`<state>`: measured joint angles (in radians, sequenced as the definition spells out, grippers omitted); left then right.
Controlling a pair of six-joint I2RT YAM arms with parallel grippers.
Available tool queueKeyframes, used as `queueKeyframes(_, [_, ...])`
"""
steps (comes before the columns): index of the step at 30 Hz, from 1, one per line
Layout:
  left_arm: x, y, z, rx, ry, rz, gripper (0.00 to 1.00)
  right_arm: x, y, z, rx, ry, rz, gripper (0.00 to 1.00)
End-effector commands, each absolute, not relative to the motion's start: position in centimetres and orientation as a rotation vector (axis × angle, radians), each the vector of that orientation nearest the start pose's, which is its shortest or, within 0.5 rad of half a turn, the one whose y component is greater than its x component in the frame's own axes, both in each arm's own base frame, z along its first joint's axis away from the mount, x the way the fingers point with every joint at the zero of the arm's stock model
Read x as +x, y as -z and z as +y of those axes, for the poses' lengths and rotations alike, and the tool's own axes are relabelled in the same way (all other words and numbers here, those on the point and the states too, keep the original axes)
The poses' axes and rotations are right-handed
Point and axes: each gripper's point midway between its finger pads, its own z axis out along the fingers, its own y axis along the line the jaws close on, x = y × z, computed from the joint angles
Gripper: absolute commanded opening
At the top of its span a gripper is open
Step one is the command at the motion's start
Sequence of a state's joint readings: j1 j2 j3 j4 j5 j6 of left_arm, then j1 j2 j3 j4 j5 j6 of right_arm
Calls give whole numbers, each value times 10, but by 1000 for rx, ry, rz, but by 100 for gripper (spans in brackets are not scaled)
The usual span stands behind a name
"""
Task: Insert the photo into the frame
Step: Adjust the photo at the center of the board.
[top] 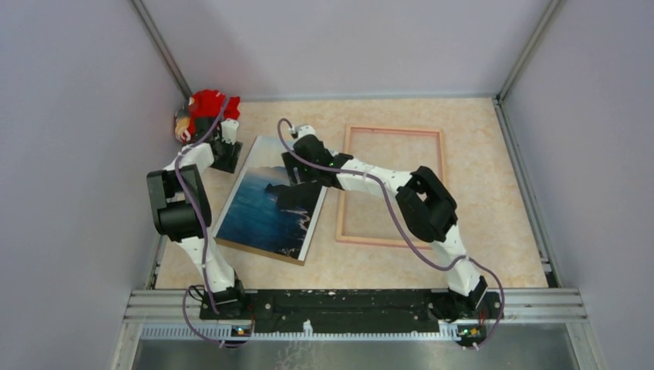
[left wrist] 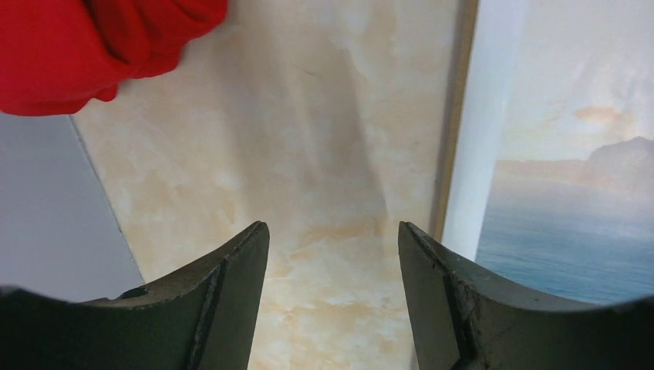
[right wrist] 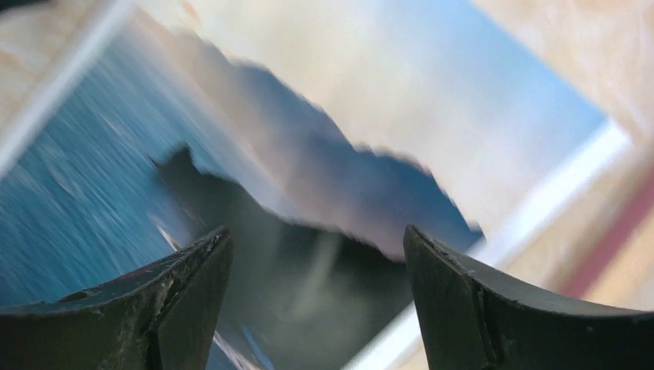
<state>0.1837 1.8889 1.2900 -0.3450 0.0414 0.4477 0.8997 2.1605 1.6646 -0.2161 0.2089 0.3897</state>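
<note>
Jaws apart on both sides, nothing held.
We see the left gripper (left wrist: 333, 231) beside the photo (top: 262, 212)'s far-left corner. The photo lies face up, slanting near-left, with the right gripper (right wrist: 316, 235) hovering directly over it and the frame (top: 393, 129) just right.

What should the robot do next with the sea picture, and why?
Probably lower the right gripper onto the photo and pinch an edge. Its jaws stand open just above the photo, holding nothing, and the frame lies empty beside it.
</note>
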Motion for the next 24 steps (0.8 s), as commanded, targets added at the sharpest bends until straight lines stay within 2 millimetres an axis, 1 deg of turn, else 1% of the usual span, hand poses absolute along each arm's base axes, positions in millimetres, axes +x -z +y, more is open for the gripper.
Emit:
queueKeyframes(1, [461,-81,96,326,-160,2434,70,397,-107,496,-660,-520,2066,76])
queueKeyframes(3, [468,-82,90,317,-112,2422,70,400,-97,509,-696,-534,2073,70])
queueKeyframes(5, [479,-81,83,315,-51,2407,70,402,-88,518,-705,-546,2089,67])
queueKeyframes(9, [502,-77,69,284,84,2399,70,400,-69,522,-689,-567,2125,65])
queueKeyframes(12, [514,-72,58,288,161,2396,70,395,-55,517,-682,-561,2160,61])
queueKeyframes(15, [520,-65,53,301,162,2403,70,389,-45,508,-678,-539,2199,57])
queueKeyframes(20, [524,-47,50,305,146,2428,70,379,-44,493,-655,-531,2212,56])
queueKeyframes(24, [524,-36,51,306,128,2447,70,370,-38,481,-647,-525,2238,55])
